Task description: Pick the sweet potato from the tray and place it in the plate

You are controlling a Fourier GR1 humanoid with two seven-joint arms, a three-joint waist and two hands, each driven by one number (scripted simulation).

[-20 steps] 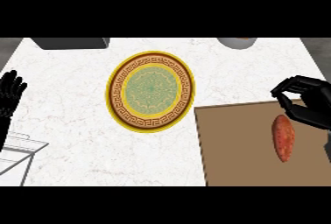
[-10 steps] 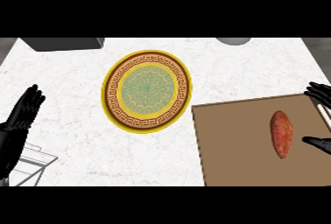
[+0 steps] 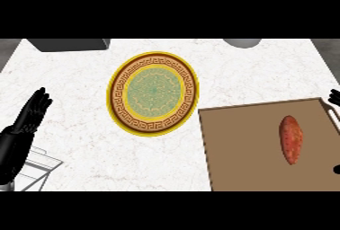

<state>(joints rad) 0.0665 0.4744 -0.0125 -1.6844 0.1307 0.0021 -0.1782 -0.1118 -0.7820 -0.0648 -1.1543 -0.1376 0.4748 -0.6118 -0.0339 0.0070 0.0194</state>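
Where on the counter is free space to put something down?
Bare marble lies between the left hand and the plate, and in front of the plate, left of the tray. The tray's left half is bare; the sweet potato occupies its right.

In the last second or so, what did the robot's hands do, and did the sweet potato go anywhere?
The right hand had its fingers curled, empty, just beyond the sweet potato's top end; it opened and drew back to the view's right edge. The left hand, open with fingers up, moved a little inward from the left edge. The sweet potato lies on the tray, and the plate holds nothing.
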